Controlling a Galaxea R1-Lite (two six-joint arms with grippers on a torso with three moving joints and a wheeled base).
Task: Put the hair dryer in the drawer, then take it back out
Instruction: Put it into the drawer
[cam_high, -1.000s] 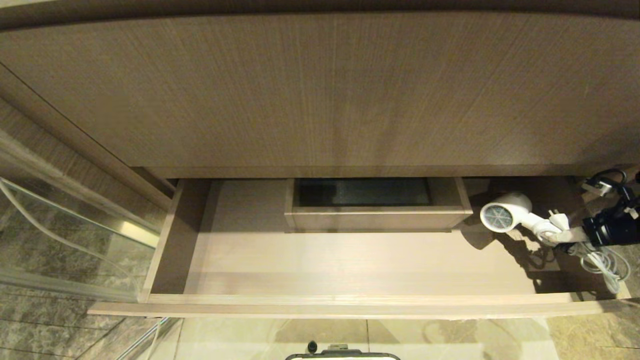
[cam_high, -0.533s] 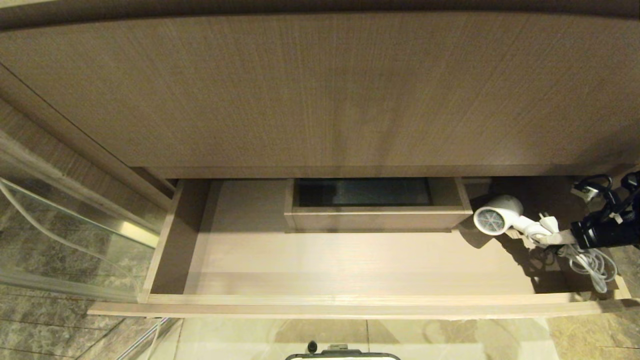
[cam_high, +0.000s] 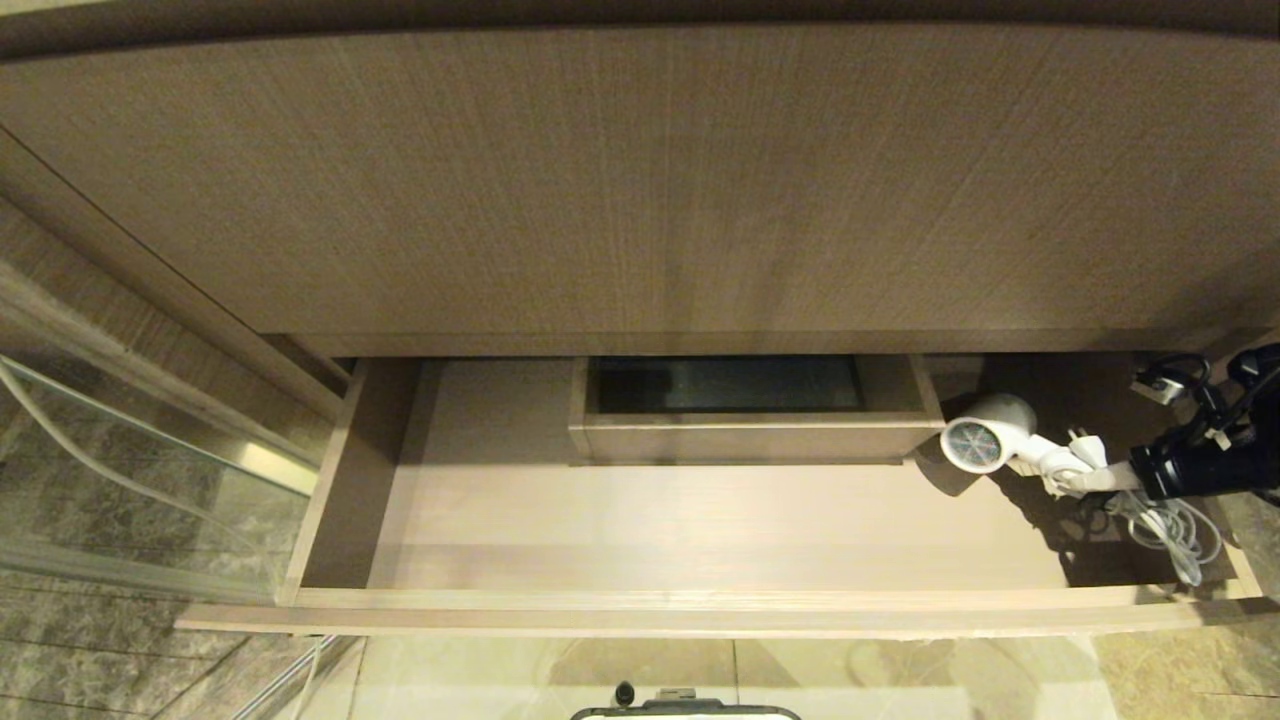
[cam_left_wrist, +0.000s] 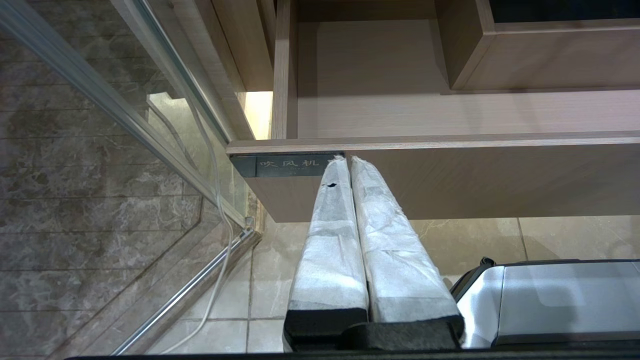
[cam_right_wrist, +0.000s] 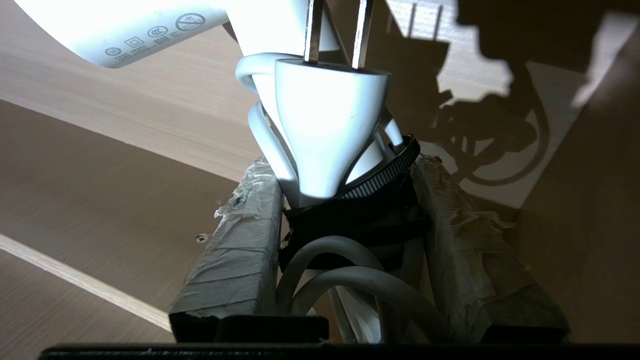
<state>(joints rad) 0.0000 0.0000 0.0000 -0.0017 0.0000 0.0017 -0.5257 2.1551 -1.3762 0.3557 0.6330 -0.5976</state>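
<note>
Hair dryer (cam_high: 985, 440) pinched by handle and bundled cord in right gripper (cam_high: 1100, 478) jaws, low over open drawer (cam_high: 700, 520) at right end; release, removal pending. Left gripper (cam_left_wrist: 345, 162) pressed together, parked.

My right gripper (cam_high: 1100, 478) comes in from the right edge and has the dryer (cam_high: 985, 440) by its handle, over the right end of the open drawer (cam_high: 700, 610). Grille end faces out toward the drawer front, right beside the boxed cutout (cam_high: 755, 410) at the back. The cord (cam_high: 1170, 530) hangs in loops below the gripper, plug (cam_high: 1088, 447) sticking up by the handle.
</note>
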